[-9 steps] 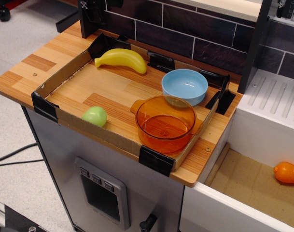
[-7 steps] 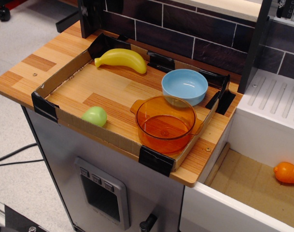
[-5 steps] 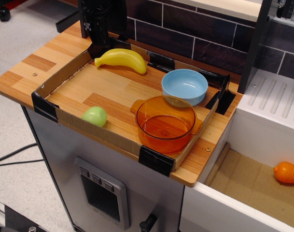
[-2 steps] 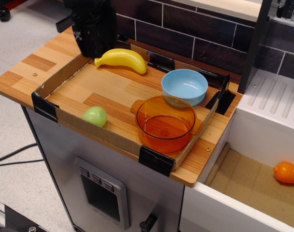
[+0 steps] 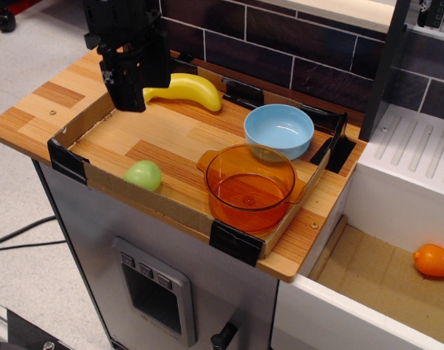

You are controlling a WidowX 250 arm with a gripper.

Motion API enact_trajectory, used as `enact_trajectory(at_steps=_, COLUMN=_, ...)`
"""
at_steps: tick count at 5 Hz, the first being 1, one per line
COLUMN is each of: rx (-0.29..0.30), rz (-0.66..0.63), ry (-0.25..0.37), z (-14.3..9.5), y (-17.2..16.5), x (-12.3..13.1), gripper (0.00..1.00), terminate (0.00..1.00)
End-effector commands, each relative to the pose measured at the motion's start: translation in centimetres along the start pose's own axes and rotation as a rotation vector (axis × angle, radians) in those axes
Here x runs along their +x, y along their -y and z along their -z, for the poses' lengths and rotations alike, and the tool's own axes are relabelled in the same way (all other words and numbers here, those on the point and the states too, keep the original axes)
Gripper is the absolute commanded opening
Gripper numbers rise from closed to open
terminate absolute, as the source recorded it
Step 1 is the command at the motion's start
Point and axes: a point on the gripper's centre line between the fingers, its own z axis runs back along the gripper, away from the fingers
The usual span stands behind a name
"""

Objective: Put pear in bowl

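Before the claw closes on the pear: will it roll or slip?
Likely to roll: the pear looks nearly round and sits loose on flat wood beside the cardboard rim. Its smooth, glossy skin suggests it may slip from a pinch. It looks like hollow plastic, so probably light and stiff.

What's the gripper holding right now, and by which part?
Nothing. The gripper hangs empty above the tray's back left corner, near the banana. The pear lies untouched on the tray's front edge.
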Motion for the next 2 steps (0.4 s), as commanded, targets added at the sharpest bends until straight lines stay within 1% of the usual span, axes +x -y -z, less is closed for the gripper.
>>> enact_trajectory(at_steps=1, rx=-0.015, rz=0.034, ry=0.021, z=-0.1, y=-0.5, x=0.0, gripper=1.00, terminate=0.00)
enact_trajectory(at_steps=2, rx=0.036, rz=0.041, ry=0.020, z=1.1, y=-1.3, x=-0.2, gripper=1.00, terminate=0.00)
